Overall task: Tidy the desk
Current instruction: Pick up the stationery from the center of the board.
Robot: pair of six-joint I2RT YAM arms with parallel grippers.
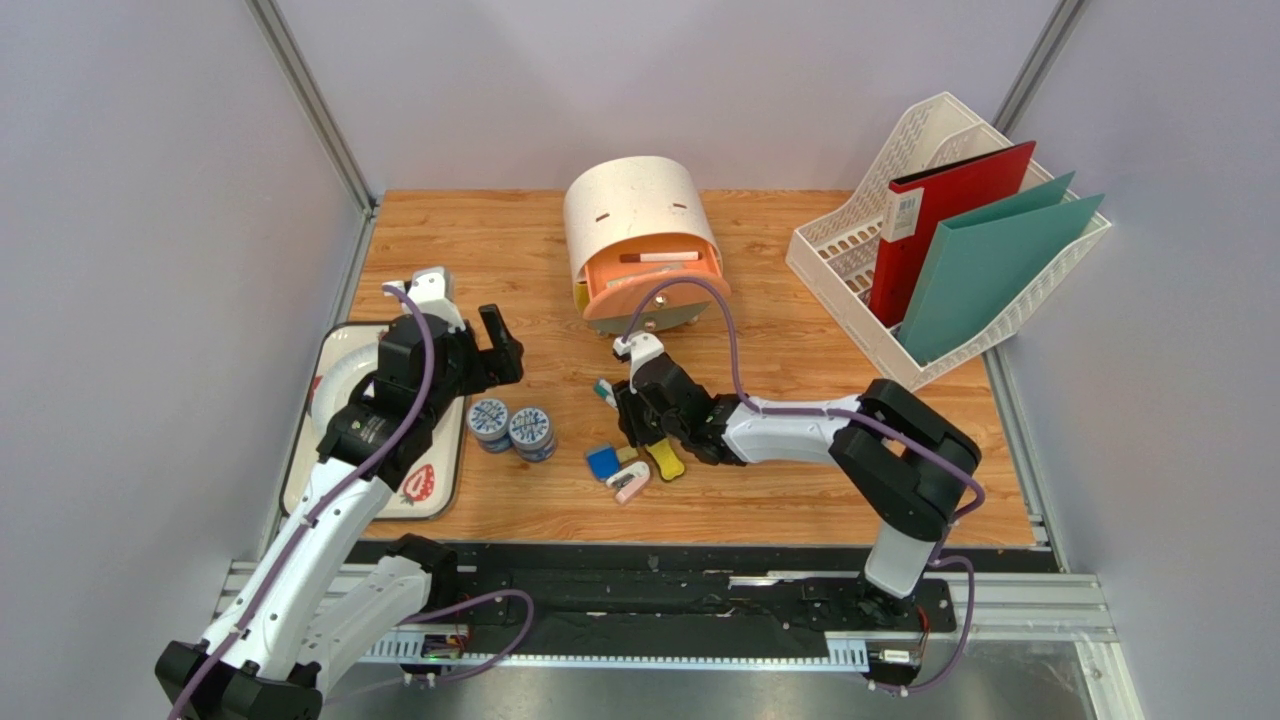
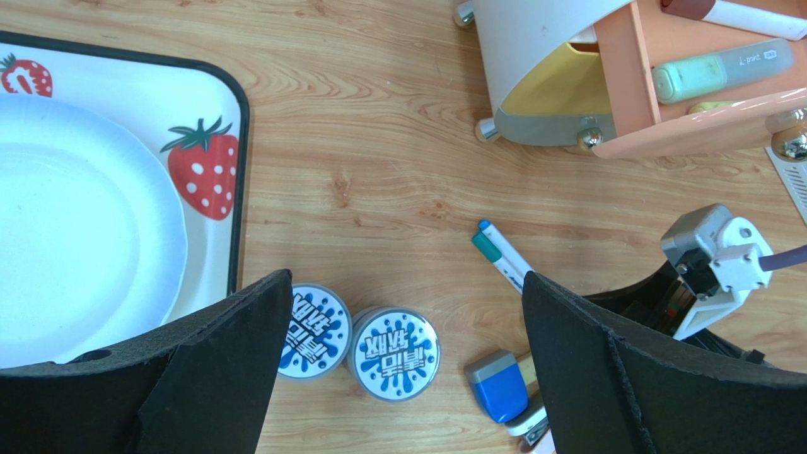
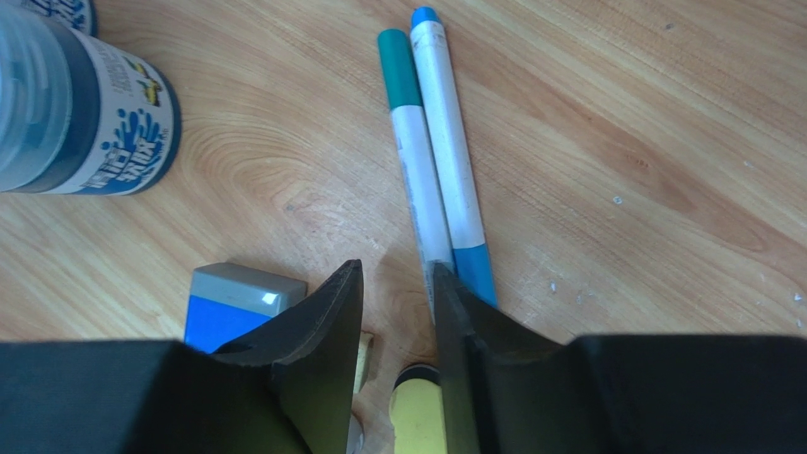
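Observation:
The desk is a light wood tabletop. My left gripper hangs open and empty above two blue-and-white jars; in the left wrist view the jars lie between its fingers. My right gripper is low over the desk, jaws a narrow gap apart with nothing between the tips. A teal-capped pen and a blue-capped pen lie just ahead of it. A blue eraser is to its left. A yellow board eraser lies under the jaws.
A white strawberry-print tray with a plate sits at the left edge. A round pen organizer with an orange drawer stands at the back centre. A white file rack with red and teal folders is at the back right.

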